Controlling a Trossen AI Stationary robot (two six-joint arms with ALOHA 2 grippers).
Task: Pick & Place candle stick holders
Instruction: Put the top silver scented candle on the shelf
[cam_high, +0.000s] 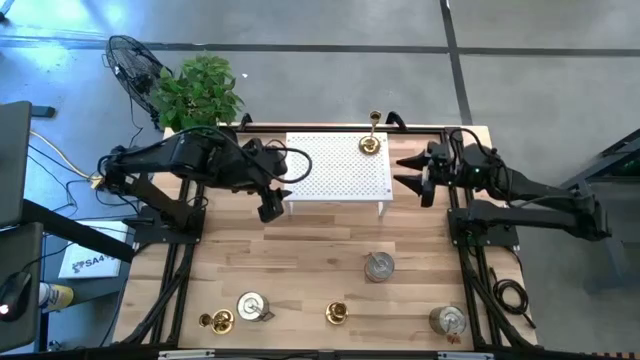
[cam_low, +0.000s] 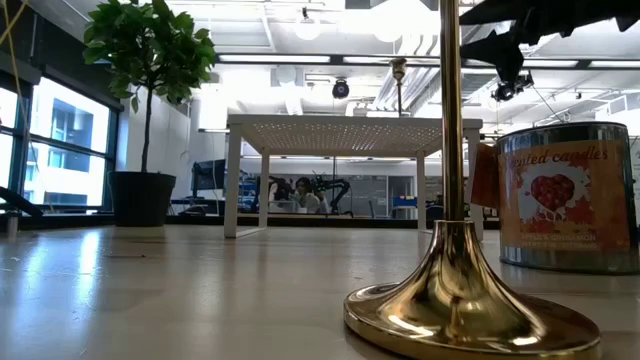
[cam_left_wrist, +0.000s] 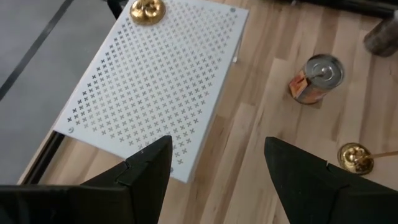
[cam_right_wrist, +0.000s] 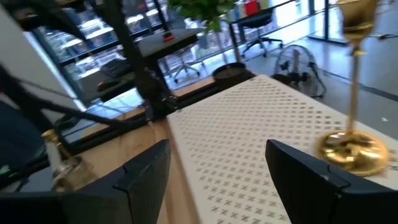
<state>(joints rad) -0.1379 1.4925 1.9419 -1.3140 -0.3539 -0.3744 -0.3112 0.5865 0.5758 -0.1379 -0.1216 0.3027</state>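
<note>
hovering with jaws apart and empty, left gripper (cam_high: 277, 201) and right gripper (cam_high: 412, 172) flanking the white perforated stand (cam_high: 330, 180), eyeing the brass candle stick holder (cam_high: 370, 143) on its far right corner (likely rigid, slick, top-heavy; best gripping the slim stem).

Your right gripper (cam_right_wrist: 217, 177) shows its two dark fingers (cam_right_wrist: 140, 177) spread apart with nothing between them, hovering beside the white perforated metal platform (cam_right_wrist: 249, 143). You can see one shiny gold brass candle stick holder (cam_right_wrist: 352, 149) standing upright on that platform, its round base near the edge and its slim stem rising to a cup. Beyond the platform lies the light wooden table top (cam_right_wrist: 118, 149), with a black frame bar (cam_right_wrist: 134, 59) rising behind it. Farther back you see green plant leaves (cam_right_wrist: 202, 9) and a round black floor fan (cam_right_wrist: 297, 62).
</note>
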